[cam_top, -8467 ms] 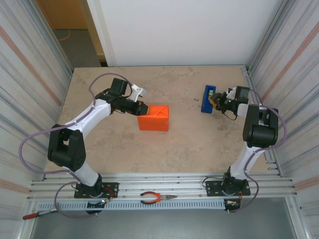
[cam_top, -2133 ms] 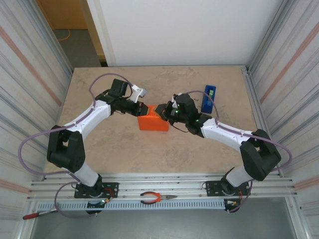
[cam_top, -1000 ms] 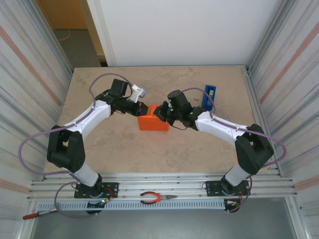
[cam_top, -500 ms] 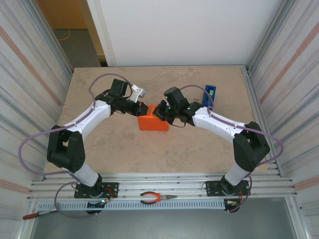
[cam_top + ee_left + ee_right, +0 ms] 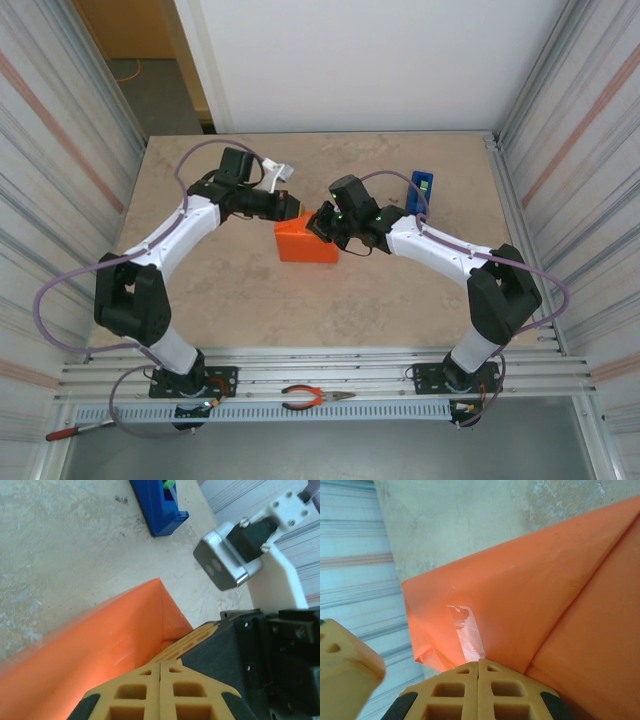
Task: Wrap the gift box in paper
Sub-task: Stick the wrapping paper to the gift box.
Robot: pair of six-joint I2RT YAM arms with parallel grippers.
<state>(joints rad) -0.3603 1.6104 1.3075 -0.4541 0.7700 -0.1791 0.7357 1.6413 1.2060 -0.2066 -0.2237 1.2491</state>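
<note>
The worktop (image 5: 230, 290) was a beige, mottled, stone-look slab under even, diffuse light. Corrugated metal panels with faint reddish stripes formed the left wall (image 5: 50, 150) and the right wall (image 5: 590, 130). A plain white panel (image 5: 370, 60) closed the far side. At the far left corner, an opening showed an ochre wall (image 5: 120, 25) and a grey floor (image 5: 160, 95) beyond. Slotted aluminium rails (image 5: 340, 375) ran along the near edge of the worktop, with a grey metal surface (image 5: 330, 450) below them.
</note>
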